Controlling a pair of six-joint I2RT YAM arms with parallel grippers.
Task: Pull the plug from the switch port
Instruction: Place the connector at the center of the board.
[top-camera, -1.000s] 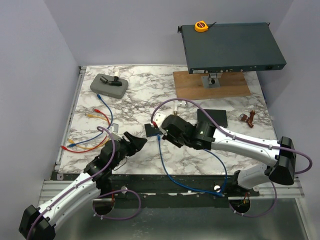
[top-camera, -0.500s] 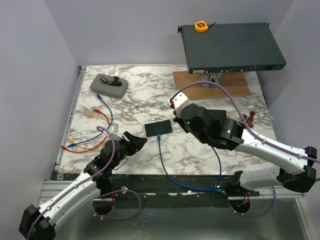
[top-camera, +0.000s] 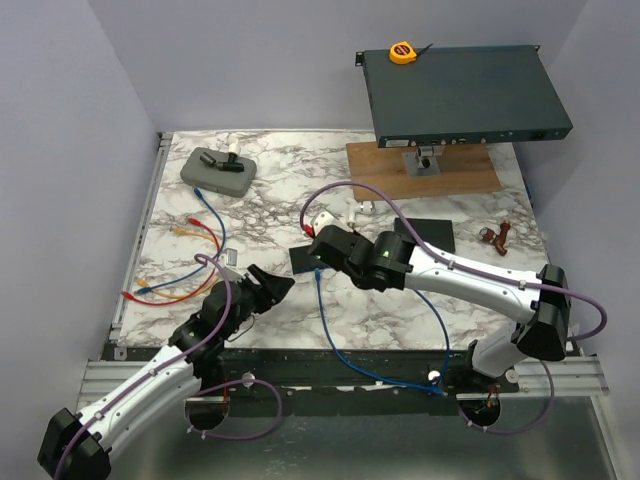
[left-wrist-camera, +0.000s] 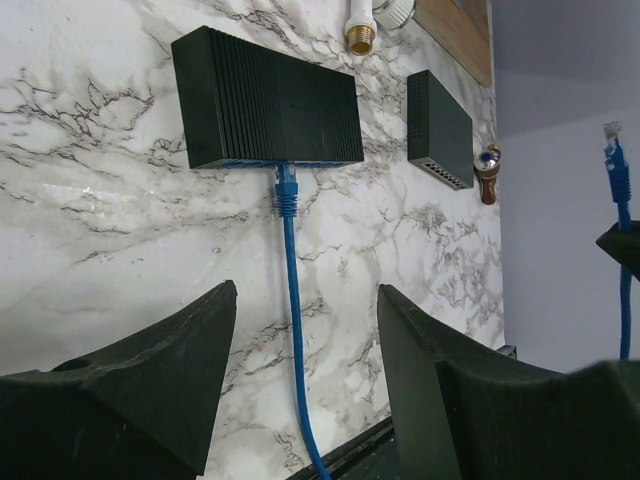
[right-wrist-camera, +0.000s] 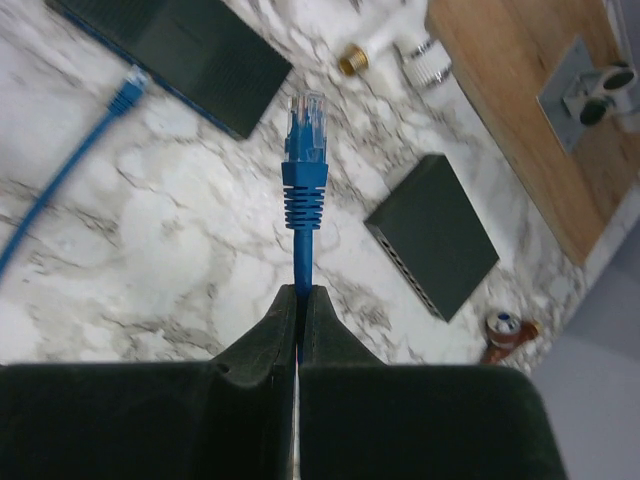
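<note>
Centre frame: right gripper (top-camera: 318, 243) overlaps the small black switch (top-camera: 301, 262). Blue cable (top-camera: 326, 320) trails from the switch toward the bottom edge. Lower left: left gripper (top-camera: 272, 285), jaws apart.

You swung the right hand (right-wrist-camera: 298, 296), with its pinched blue cable (right-wrist-camera: 300, 250), away from the switch (right-wrist-camera: 170, 55), then back beside it.

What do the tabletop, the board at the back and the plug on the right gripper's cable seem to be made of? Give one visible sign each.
Tabletop: marble or marble-print laminate; white with grey veins, slight sheen. Board: wood, matte; brown with streaky grain. Plug: clear hard plastic tip, blue ribbed boot, probably rubber or soft plastic.
</note>
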